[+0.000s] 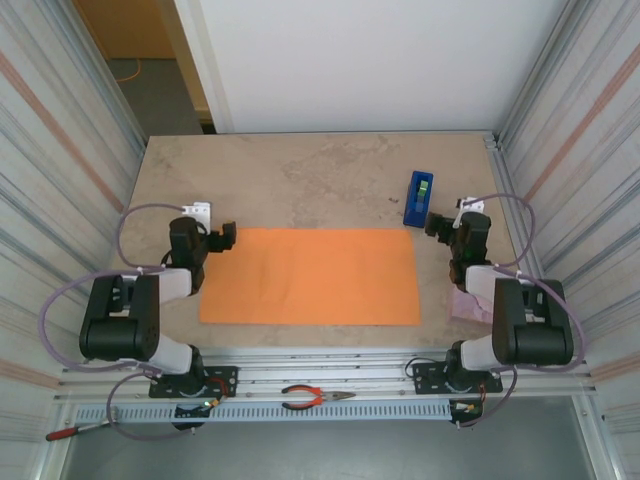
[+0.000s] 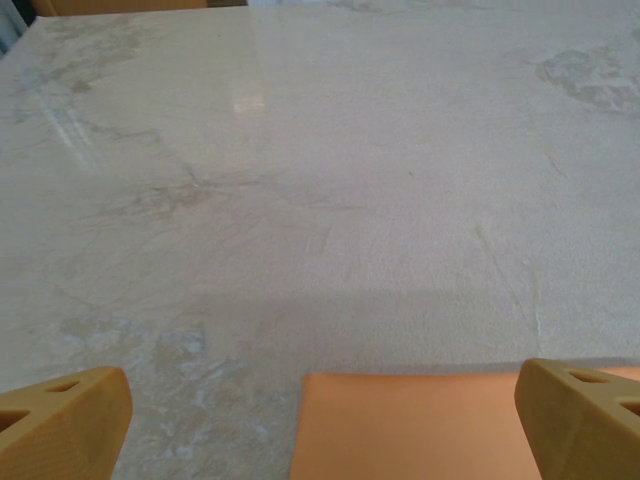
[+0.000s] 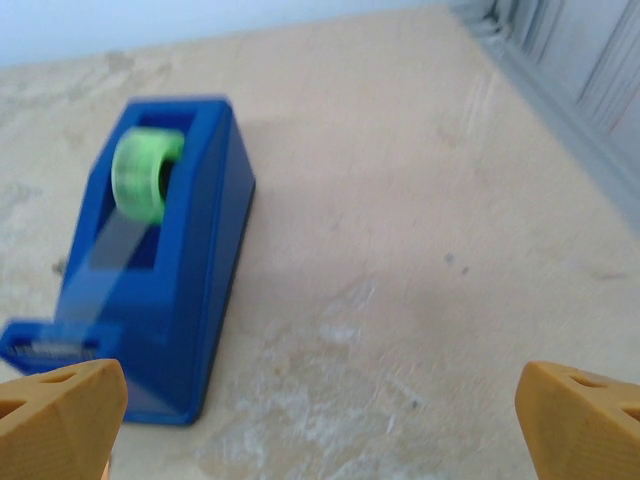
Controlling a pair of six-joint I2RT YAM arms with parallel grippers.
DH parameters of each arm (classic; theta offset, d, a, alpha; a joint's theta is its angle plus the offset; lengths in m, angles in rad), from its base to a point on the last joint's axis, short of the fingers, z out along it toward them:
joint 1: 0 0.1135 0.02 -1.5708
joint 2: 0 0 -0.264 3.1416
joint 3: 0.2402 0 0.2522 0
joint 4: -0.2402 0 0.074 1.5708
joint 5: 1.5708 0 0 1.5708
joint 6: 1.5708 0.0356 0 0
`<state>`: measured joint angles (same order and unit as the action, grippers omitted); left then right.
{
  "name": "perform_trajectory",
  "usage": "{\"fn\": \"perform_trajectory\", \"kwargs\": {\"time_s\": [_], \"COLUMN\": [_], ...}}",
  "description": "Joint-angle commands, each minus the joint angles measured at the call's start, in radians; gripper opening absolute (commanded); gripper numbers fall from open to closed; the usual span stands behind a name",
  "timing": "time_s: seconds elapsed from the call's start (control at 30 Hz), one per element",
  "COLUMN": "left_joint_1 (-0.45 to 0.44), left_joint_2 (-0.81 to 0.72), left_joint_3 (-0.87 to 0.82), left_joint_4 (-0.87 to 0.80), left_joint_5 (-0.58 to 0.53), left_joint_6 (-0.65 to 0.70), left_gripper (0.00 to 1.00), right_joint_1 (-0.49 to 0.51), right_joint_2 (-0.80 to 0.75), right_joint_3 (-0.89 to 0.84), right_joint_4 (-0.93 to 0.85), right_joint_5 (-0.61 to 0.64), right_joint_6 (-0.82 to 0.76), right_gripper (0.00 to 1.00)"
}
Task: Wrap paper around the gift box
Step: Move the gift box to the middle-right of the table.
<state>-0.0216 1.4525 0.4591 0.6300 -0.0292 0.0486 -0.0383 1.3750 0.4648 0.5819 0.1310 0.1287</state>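
The paper [image 1: 310,275], a plain orange rectangle, lies flat on the beige table in front of both arms. The gift box is partly hidden under my right arm. My left gripper [image 1: 222,237] hovers low at the paper's far left corner, open and holding nothing. In the left wrist view that corner of the paper [image 2: 410,425] lies between the spread yellow fingertips [image 2: 65,420] of the left gripper [image 2: 322,415]. My right gripper [image 1: 440,222] is open past the sheet's far right corner, with bare table between its tips in the right wrist view [image 3: 320,415].
A blue tape dispenser [image 1: 418,197] with a green roll stands just left of the right gripper, close to its left fingertip [image 3: 150,260]. Pliers [image 1: 315,398] lie on the front rail. Corrugated walls [image 1: 560,120] close both sides. The pinkish gift box sits by the right arm.
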Motion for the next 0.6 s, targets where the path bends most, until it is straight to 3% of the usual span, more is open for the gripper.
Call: {"fn": "perform_trajectory", "kwargs": {"time_s": [0.0, 0.1, 0.2, 0.33, 0.57], "left_joint_1": [-0.014, -0.037, -0.057, -0.112, -0.287], "left_joint_2": [-0.072, -0.109, -0.147, -0.156, -0.13], "left_joint_3": [0.065, 0.121, 0.174, 0.261, 0.382], "left_joint_4": [-0.125, -0.22, -0.305, -0.441, -0.559], "left_joint_5": [-0.078, -0.155, -0.168, -0.155, -0.093], "left_joint_6": [-0.012, -0.031, -0.087, -0.134, -0.154], "left_gripper": [0.99, 0.99, 0.99, 0.99, 0.99], "right_joint_1": [0.009, 0.008, -0.016, -0.042, -0.041], "right_joint_2": [-0.11, -0.213, -0.308, -0.416, -0.506], "right_joint_3": [0.058, 0.119, 0.187, 0.251, 0.281], "right_joint_4": [-0.17, -0.35, -0.587, -0.859, -1.26], "right_joint_5": [0.099, 0.142, 0.106, 0.01, -0.013], "right_joint_6": [0.068, 0.195, 0.338, 0.46, 0.662], "right_gripper": [0.98, 0.98, 0.98, 0.98, 0.98]}}
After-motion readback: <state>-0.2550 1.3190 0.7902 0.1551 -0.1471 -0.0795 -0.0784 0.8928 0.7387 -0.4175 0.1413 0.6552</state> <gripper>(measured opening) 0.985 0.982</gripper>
